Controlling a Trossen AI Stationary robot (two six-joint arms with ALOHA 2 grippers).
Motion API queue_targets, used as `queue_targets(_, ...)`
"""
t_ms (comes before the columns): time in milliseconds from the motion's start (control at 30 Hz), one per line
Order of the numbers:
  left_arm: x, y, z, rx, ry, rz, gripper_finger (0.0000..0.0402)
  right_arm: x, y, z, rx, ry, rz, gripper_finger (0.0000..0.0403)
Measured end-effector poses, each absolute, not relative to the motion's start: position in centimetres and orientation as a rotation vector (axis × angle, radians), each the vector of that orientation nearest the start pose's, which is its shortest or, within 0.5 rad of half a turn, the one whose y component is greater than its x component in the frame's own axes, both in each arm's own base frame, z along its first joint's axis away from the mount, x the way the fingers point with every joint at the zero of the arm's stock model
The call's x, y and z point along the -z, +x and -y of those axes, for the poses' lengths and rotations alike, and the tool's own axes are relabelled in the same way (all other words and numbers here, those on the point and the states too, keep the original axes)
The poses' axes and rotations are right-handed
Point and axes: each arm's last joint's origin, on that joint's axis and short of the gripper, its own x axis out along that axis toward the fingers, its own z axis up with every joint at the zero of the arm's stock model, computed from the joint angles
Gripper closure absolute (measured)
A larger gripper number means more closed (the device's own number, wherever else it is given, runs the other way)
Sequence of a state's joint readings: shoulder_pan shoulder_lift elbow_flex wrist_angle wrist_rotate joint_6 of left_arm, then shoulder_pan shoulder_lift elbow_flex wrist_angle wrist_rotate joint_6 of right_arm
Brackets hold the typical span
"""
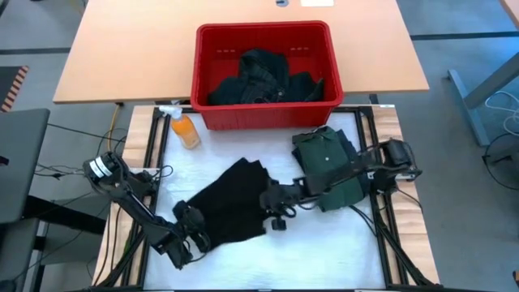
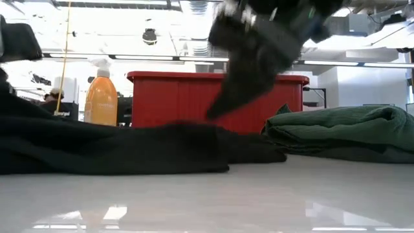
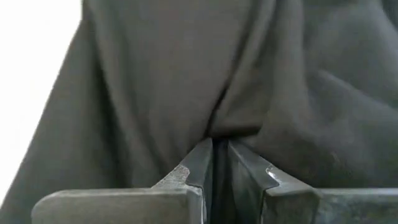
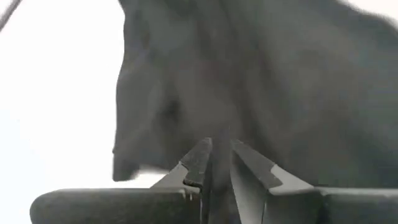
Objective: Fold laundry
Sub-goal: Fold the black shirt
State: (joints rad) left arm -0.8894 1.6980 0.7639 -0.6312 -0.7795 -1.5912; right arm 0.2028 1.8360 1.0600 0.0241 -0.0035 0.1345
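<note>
Between both grippers: black garment, long axis spanning left gripper to right gripper; each pinches one edge, jaws narrow.

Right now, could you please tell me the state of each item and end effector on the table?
Black garment: spread flat on the white table, pinched at two edges.
Green shirt: folded, lying beside the basket.
Red basket: upright, dark clothes inside.
Orange bottle: standing upright.
Left end effector: shut on the black garment.
Right end effector: nearly closed at the garment's edge.
</note>
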Motion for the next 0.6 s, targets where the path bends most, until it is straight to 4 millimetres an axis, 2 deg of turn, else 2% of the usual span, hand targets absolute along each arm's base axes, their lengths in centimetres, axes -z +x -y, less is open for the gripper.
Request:
queue_targets(67, -12.9, 16.8, 17.6, -0.651, -0.268, -0.751, 0.0368, -18.0, 36.3, -7.9, -0.045, -0.022, -0.72, 0.0321)
queue_targets(167, -15.2, 15.9, 17.4, -0.605, -0.251, -0.748, 0.0367, -19.2, 35.6, -7.5, 0.093, -0.072, -0.712, 0.0321)
queue_targets(300, -17.6, 15.1, 17.9, -0.474, -0.28, -0.675, 0.0365, -20.5, 35.3, -6.9, 0.1, -0.021, -0.679, 0.0321)
queue_targets(367, -18.4, 15.0, 18.8, -0.398, -0.292, -0.61, 0.0365, -20.1, 35.1, -6.9, 0.092, -0.048, -0.725, 0.0321)
queue_targets(467, -18.8, 15.0, 20.6, -0.257, -0.271, -0.569, 0.0363, -18.3, 34.6, -6.8, 0.092, -0.083, -0.859, 0.0321)
queue_targets(600, -18.1, 15.5, 22.4, -0.153, -0.255, -0.569, 0.034, -17.3, 34.3, -6.5, 0.106, -0.075, -0.939, 0.0321)
